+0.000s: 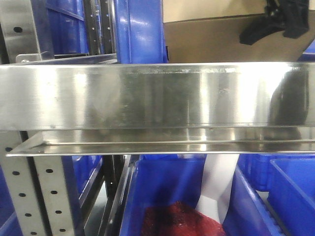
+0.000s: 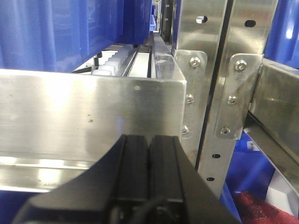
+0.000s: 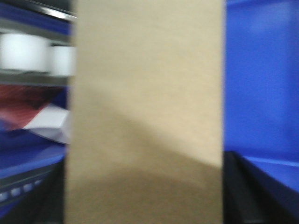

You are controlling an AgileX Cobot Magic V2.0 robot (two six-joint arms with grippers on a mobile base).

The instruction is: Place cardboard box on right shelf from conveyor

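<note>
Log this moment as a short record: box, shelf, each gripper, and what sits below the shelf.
box: cardboard box above and behind the shelf lip, at the right; fills the right wrist view
shelf: right shelf, shiny steel lip, perforated uprights
left gripper: left gripper fingers together, holding nothing, facing a steel rail
right gripper: right gripper dark shape against the box; grip unclear
below: blue bins, one holding something red

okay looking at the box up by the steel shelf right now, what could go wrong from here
1. The plain tan cardboard box sits just above the shiny stainless-steel shelf's front lip; its bottom edge may catch that lip.
2. The box fills the blurred right wrist view, hiding the landing spot, so placement may be misjudged.
3. The black right gripper seems to grip only near the box's top corner; the box could tilt.
</note>
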